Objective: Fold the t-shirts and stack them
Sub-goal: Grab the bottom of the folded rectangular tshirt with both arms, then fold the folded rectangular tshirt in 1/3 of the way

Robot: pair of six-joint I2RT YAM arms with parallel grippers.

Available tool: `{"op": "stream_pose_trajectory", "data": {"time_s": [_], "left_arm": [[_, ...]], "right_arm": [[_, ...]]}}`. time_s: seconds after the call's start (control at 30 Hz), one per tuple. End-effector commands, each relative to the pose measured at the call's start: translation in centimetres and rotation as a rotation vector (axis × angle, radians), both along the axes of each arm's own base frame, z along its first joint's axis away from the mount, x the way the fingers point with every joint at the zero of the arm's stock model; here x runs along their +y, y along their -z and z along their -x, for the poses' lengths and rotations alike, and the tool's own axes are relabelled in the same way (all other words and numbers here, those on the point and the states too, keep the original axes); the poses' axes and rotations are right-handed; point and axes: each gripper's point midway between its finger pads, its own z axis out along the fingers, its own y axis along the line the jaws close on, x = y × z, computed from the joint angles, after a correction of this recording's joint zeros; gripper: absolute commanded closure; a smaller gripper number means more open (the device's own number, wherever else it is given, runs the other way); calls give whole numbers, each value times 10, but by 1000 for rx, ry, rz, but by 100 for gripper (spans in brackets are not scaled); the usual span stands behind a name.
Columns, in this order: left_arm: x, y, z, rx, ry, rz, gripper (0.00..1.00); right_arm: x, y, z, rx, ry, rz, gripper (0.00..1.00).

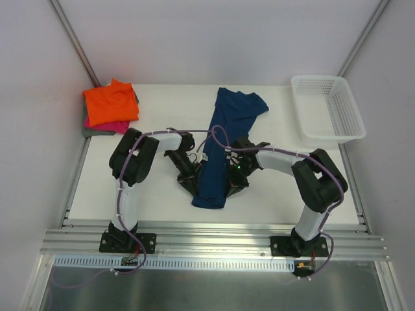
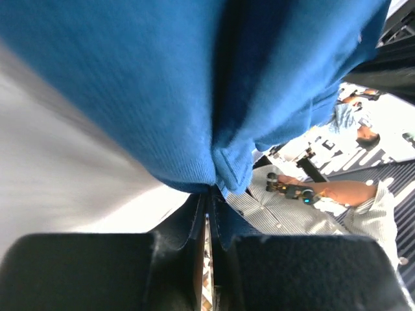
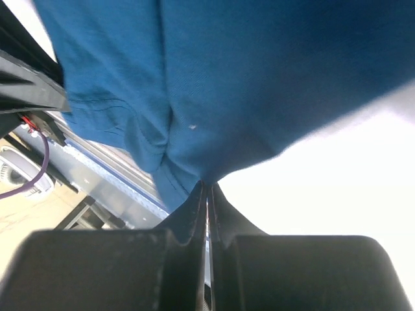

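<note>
The navy blue t-shirt (image 1: 224, 139) lies as a long narrow strip down the middle of the white table (image 1: 155, 201), collar end at the back. My left gripper (image 1: 192, 178) is at its near left edge and my right gripper (image 1: 231, 183) at its near right edge. In the left wrist view the left gripper (image 2: 211, 194) is shut on a pinch of the blue cloth (image 2: 162, 84). In the right wrist view the right gripper (image 3: 207, 184) is shut on the cloth's (image 3: 246, 78) hem. A folded stack sits at the back left: orange t-shirt (image 1: 111, 102) on top, pink (image 1: 107, 125) and grey (image 1: 91, 131) beneath.
A white lattice basket (image 1: 327, 107) stands at the back right corner. Aluminium rails (image 1: 214, 243) run along the table's near edge, where both arm bases sit. A person in a striped shirt (image 2: 305, 207) shows beyond the table in the left wrist view.
</note>
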Motion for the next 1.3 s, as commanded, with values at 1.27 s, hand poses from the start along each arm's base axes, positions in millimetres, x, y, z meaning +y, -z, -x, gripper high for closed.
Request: {"op": "stream_pose_trajectory", "data": {"time_s": [1.27], "left_arm": [[-35,-77,-51,-561,336,16,100]], "right_arm": [[-52,-104,-88,-360,148,-133,100]]}}
